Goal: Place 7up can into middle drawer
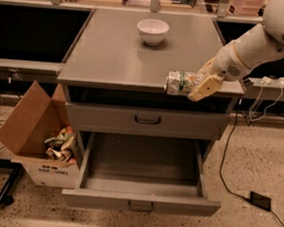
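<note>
The 7up can [179, 83], green and white with silvery ends, lies on its side in my gripper [198, 85] at the front edge of the grey cabinet top [112, 55]. The gripper is shut on the can, reaching in from the right on a white arm. The can hangs slightly past the top's front edge, above the drawers. The middle drawer [140, 201] is pulled open below, with a dark curved handle on its front and nothing inside. The upper drawer front [147, 119] is closed.
A white bowl [152, 31] stands at the back of the cabinet top. An open cardboard box [37, 142] with crumpled trash sits on the floor to the left. Black cables and a power brick [260, 200] lie on the floor to the right.
</note>
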`<state>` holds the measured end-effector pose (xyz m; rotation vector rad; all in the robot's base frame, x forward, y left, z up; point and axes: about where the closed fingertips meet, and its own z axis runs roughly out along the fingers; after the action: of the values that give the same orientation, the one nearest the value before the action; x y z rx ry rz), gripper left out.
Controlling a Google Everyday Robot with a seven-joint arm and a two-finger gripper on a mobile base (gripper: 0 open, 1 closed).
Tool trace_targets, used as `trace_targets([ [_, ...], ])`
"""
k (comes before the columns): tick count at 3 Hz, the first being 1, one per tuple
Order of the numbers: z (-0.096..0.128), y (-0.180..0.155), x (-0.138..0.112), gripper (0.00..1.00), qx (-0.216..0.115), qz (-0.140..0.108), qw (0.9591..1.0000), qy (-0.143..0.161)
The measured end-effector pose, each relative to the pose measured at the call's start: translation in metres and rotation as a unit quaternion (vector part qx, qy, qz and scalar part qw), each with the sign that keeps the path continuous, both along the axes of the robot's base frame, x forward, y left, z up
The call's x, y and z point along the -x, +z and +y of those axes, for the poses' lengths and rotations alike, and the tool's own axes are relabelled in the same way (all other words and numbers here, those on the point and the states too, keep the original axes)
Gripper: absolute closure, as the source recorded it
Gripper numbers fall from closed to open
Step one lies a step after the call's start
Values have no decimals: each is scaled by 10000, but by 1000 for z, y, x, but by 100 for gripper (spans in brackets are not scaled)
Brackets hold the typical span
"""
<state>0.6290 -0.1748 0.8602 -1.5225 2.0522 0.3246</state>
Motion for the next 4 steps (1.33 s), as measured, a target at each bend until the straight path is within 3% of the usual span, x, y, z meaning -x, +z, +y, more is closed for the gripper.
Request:
trace_targets([
  [1, 21, -9, 47, 100, -17, 95, 9996, 267],
  [2, 39, -46, 96, 100, -19, 522, 9972, 537],
  [3, 44, -63, 109, 100, 10, 715, 9955, 614],
  [4, 44, -63, 109, 100, 10, 715, 9955, 614],
])
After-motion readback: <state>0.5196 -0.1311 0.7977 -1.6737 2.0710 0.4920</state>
